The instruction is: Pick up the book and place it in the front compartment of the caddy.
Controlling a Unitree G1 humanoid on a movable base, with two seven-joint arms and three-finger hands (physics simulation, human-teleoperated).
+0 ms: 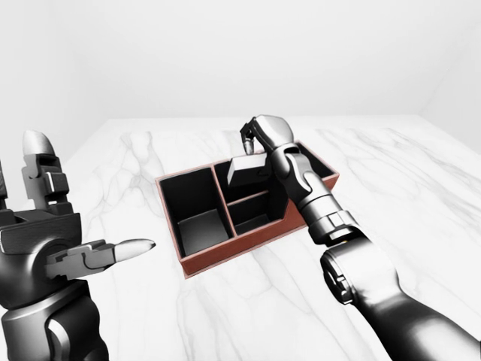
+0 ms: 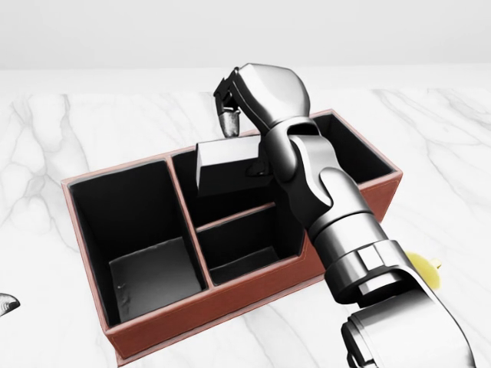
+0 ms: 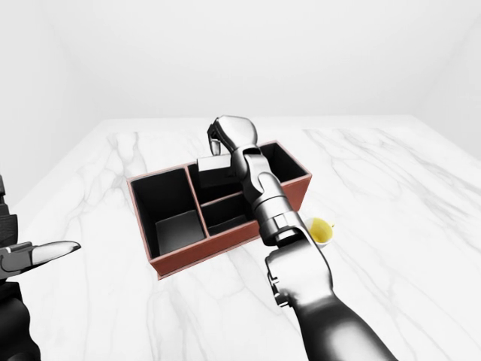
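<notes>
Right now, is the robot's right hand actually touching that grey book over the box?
Touching. In the head view the right hand has its fingers closed on the top edge of the book, which hangs tilted above the caddy.

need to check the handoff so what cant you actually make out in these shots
- Right hand's grip on the book: every view, its own bulk hides some of the fingers, but the head view shows the grip shut.
- The caddy's right end: head view, the forearm covers part of it.
- Yellow thing beside the caddy: right-eye view, the arm hides part, too little to name.
- Left hand: left-eye view, cut by the edge.
</notes>
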